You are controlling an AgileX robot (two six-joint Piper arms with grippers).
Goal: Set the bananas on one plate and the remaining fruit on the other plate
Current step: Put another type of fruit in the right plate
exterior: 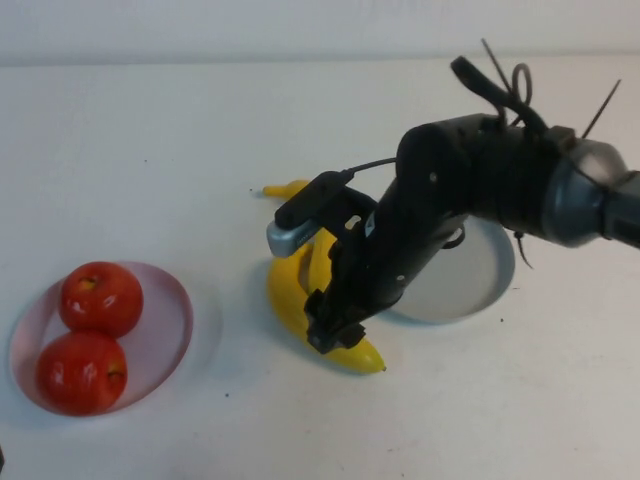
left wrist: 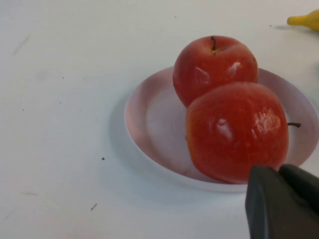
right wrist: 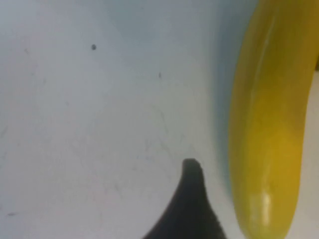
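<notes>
Two red apples (exterior: 100,298) (exterior: 82,372) sit on the pale pink plate (exterior: 170,320) at the left. Two yellow bananas lie on the table in the middle, just left of the grey-blue plate (exterior: 475,280). The near banana (exterior: 290,300) is partly under my right gripper (exterior: 335,332). The far banana (exterior: 285,188) is mostly hidden by the arm. My right gripper is low over the near banana; in the right wrist view one finger (right wrist: 192,199) stands apart beside that banana (right wrist: 269,124). My left gripper (left wrist: 284,199) is shut and empty beside the apples (left wrist: 234,129).
My right arm (exterior: 480,180) reaches across the grey-blue plate and hides part of it. The plate's visible part holds nothing. A banana tip (left wrist: 304,20) shows far beyond the pink plate (left wrist: 149,114) in the left wrist view.
</notes>
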